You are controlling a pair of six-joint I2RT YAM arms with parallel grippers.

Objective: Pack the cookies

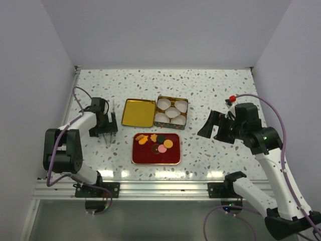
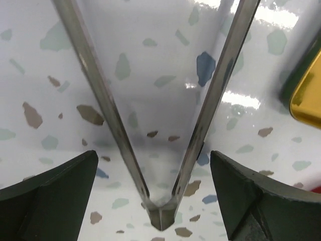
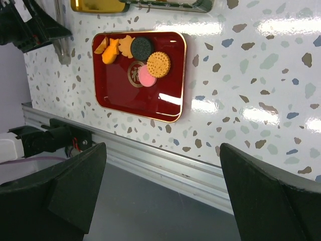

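1. Cookies: a small cluster on the red tray, all in the tray's far half, toward its far left corner. None are in the tin.
2. Cluster make-up, from the right wrist view: orange pieces at the left, a dark brown round beside them, a yellow-orange round to its right, and a pink disc lying partly on the tray's round brown emblem.
3. The red tray sits mid-width on the tabletop, close to the near edge.
4. Just beyond the tray's far edge, side by side: gold lid on the left, open tin on the right. The tin holds white paper cups.
5. Left gripper: low over the tabletop near its left edge, beside the lid. The jaws stand wide apart and grip nothing.
6. Metal tongs lie flat on the tabletop under the left gripper. The hinge end falls between the two fingers and the arms spread away from it. Neither finger touches the tongs.
7. Right gripper: raised above the right side of the tabletop, well apart from tray and tin. The jaws are fully spread with nothing between them.
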